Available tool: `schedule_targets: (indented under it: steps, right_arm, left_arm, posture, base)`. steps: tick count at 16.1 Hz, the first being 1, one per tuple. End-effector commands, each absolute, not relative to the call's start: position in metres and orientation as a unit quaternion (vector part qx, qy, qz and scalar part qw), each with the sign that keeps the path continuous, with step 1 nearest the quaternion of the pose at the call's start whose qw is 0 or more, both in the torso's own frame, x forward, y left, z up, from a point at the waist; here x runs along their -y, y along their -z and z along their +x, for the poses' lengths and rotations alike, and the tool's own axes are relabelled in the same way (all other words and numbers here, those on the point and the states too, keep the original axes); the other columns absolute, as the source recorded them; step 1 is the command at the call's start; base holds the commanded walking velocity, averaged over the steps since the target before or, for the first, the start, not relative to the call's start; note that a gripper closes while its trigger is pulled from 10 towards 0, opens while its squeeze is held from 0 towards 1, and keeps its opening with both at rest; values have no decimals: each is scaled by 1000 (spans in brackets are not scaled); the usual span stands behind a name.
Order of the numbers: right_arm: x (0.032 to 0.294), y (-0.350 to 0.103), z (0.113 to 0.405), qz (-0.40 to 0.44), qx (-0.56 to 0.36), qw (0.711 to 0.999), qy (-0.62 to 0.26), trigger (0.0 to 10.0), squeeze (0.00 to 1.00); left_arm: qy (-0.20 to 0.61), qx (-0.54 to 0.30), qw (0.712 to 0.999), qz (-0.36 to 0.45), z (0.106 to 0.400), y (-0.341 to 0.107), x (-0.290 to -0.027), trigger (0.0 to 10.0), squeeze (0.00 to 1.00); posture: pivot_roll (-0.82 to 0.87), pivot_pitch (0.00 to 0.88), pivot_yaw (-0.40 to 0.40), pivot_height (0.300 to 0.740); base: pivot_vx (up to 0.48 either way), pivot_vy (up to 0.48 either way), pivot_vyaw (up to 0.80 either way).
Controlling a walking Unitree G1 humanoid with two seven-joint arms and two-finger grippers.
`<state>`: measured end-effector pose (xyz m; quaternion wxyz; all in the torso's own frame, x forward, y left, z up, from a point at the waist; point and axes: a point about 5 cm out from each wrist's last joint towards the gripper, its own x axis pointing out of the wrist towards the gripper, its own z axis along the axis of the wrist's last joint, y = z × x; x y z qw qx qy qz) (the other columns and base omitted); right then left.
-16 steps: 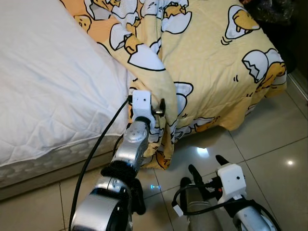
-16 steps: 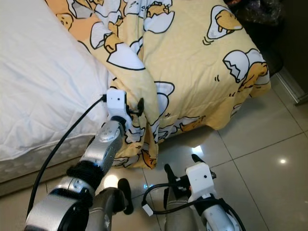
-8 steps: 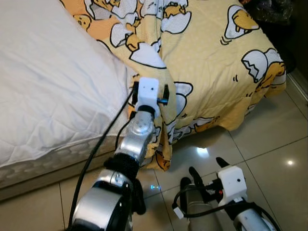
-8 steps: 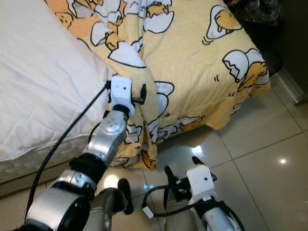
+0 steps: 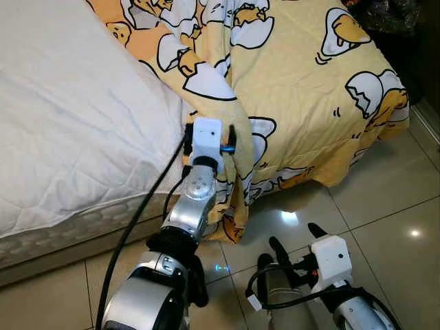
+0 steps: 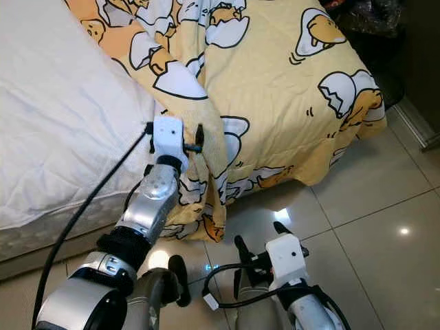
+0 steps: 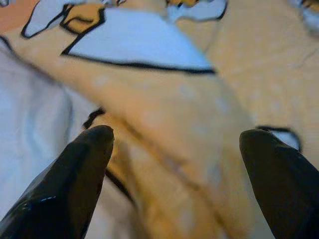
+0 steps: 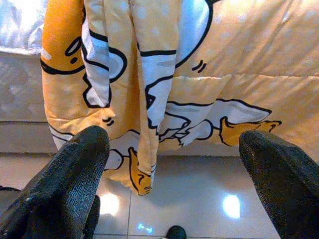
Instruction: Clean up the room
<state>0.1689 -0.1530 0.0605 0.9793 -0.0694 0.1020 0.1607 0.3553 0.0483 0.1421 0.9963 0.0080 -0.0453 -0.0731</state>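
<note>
Left eye view shows a bed with a white mattress on the robot's left and a yellow blanket with a cartoon egg print that covers the rest of the bed and hangs over its edge down toward the tiled floor. The left gripper is raised at the edge of the bed, just at the fold where the blanket meets the bare mattress. In the left wrist view its two black fingers are spread wide, with the ridge of the blanket fold between them, and they do not pinch the cloth. The right gripper is low, above the floor in front of the bed, well apart from the blanket. In the right wrist view its fingers are also spread, and they point at the hanging corner of the blanket.
</note>
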Motion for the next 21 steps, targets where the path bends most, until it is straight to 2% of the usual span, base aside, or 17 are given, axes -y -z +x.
schedule_targets:
  steps: [1,3,5,9,11,13,21]
  right_arm:
    - [155,-57,163,-66,-114,978,-162,10000,0]
    - [155,-56,162,-66,-114,978,-162,10000,0]
    - [155,-56,162,-67,-114,978,-163,10000,0]
    - [154,-56,161,-66,-116,977,-166,10000,0]
    - [153,-55,161,-66,-117,977,-166,10000,4]
    - [151,-56,161,-65,-116,977,-166,10000,0]
    - [151,-55,160,-64,-118,977,-164,10000,0]
  left_arm:
    - [98,53,994,-19,346,-141,-31,10000,0]
    - [105,90,990,7,344,-150,-29,10000,0]
    - [114,91,989,24,343,-148,-26,10000,0]
    - [141,2,990,-32,337,-118,-12,10000,0]
    - [139,-14,989,-40,337,-113,-10,10000,0]
    - [162,-8,986,-45,335,-116,1,10000,0]
    - [181,20,982,-40,338,-126,9,10000,0]
  posture:
    - [-334,302,52,731]
    - [-336,297,53,731]
    - [-336,297,53,731]
    - [-335,296,57,731]
    - [-338,297,57,731]
    - [-344,302,59,731]
    - [-345,313,62,731]
  base:
    - [0,0,0]
    - [0,0,0]
    - [0,0,0]
    - [0,0,0]
    - [0,0,0]
    - [0,0,0]
    - [0,0,0]
